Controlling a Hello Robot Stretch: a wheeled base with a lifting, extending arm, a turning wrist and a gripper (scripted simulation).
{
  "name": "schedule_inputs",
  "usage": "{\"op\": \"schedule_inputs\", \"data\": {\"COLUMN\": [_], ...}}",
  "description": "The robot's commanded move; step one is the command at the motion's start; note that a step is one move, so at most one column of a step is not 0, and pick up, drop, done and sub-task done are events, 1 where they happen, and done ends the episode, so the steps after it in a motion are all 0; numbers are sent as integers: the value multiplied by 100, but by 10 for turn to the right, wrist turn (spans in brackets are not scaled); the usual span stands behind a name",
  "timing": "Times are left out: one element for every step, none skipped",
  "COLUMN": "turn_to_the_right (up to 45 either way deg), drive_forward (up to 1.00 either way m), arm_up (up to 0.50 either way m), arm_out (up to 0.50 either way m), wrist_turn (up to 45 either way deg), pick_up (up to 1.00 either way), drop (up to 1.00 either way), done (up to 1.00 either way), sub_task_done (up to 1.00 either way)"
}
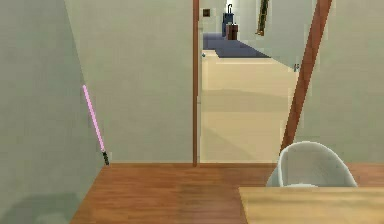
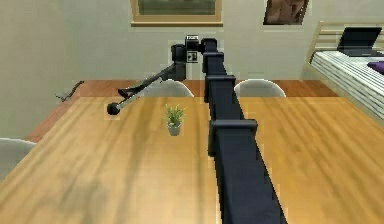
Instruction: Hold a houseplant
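Wooden tabletop [image 2: 100, 170] bears a small houseplant [image 2: 175, 120]; the gripper [image 2: 116, 106] nearby seems to hold nothing, its grip state indiscernible.

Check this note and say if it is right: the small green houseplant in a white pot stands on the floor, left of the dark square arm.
Wrong in one point: the small green houseplant in a white pot stands on the light wooden table, not the floor, as the arm side view shows. It is left of the dark square arm.
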Motion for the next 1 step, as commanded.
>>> {"op": "schedule_inputs", "data": {"turn_to_the_right": [0], "drive_forward": [0], "arm_up": [0], "arm_out": [0], "wrist_turn": [450], "pick_up": [0], "drop": [0], "done": [0], "sub_task_done": [0]}}
